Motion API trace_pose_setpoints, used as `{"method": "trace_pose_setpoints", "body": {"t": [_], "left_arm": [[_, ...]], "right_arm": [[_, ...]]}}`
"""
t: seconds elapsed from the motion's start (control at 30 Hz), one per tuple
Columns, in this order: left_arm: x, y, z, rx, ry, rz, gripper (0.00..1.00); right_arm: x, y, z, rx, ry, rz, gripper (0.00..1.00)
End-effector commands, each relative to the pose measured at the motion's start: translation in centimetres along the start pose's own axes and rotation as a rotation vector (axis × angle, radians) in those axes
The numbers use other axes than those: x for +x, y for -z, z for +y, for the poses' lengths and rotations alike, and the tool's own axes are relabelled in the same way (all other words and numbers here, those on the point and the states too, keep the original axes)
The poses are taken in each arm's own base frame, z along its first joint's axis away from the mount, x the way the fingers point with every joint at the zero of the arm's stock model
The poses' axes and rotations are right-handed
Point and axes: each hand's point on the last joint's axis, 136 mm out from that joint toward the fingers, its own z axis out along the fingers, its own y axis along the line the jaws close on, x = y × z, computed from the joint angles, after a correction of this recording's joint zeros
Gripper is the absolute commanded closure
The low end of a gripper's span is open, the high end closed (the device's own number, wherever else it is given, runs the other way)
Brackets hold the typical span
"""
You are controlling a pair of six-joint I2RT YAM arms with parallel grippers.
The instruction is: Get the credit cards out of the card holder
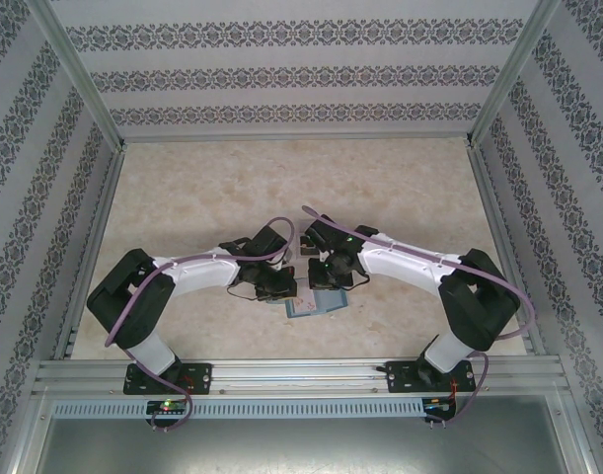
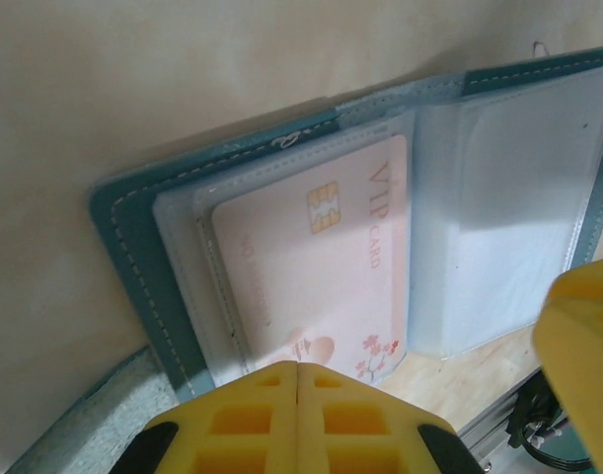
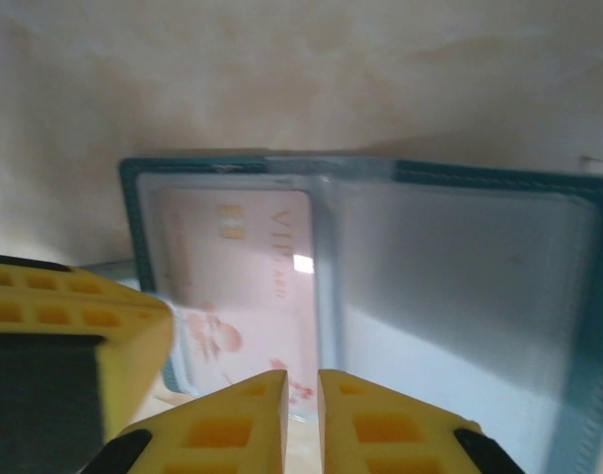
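Beige marbled table (image 1: pixel 281 188), patterned walls. We see wallet (image 1: pixel 314 303) open flat near front edge, long axis left-right, between both arms. Pink VIP card (image 2: pixel 321 267) sits in clear sleeve (image 2: pixel 178 212) on half nearer left gripper (image 2: pixel 297 395), long axis along spine. Left gripper closed at card's near edge. Right gripper (image 3: pixel 301 405) shows slim gap; we cannot tell grip. Arms bent inward.

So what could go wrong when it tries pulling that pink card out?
The pink card is tucked in a clear sleeve, so the whole card holder might slide or lift with it. The left claw and right claw crowd the same edge and could bump.
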Motion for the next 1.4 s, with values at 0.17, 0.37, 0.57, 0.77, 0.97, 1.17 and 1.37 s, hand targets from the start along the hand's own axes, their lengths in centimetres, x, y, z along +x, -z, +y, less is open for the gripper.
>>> {"method": "trace_pose_setpoints", "body": {"t": [0.17,0.37,0.57,0.77,0.97,1.17,1.37], "left_arm": [[0.3,-1.5,0.7,-0.049,0.000,0.030,1.00],[0.6,-1.5,1.6,-0.089,-0.006,0.037,1.00],[0.6,-1.4,1.6,-0.088,-0.007,0.038,1.00],[0.7,-1.4,1.5,-0.083,-0.007,0.039,1.00],[0.8,-1.3,1.6,-0.084,-0.009,0.040,1.00],[1.0,-1.1,1.7,-0.086,-0.010,0.039,1.00],[1.1,-0.7,1.7,-0.089,-0.012,0.033,1.00]], "right_arm": [[-0.2,-2.0,0.7,-0.053,-0.029,0.044,0.84],[0.0,-2.9,0.4,-0.047,-0.032,0.067,0.83],[0.0,-3.4,-0.1,-0.023,-0.031,0.075,0.81],[0.1,-4.0,-0.5,-0.012,-0.032,0.087,0.80],[0.3,-4.3,-1.3,0.023,-0.032,0.089,0.77],[0.2,-3.8,-2.3,0.076,-0.023,0.077,0.70],[0.0,-2.9,-2.0,0.075,-0.014,0.059,0.68]]}}
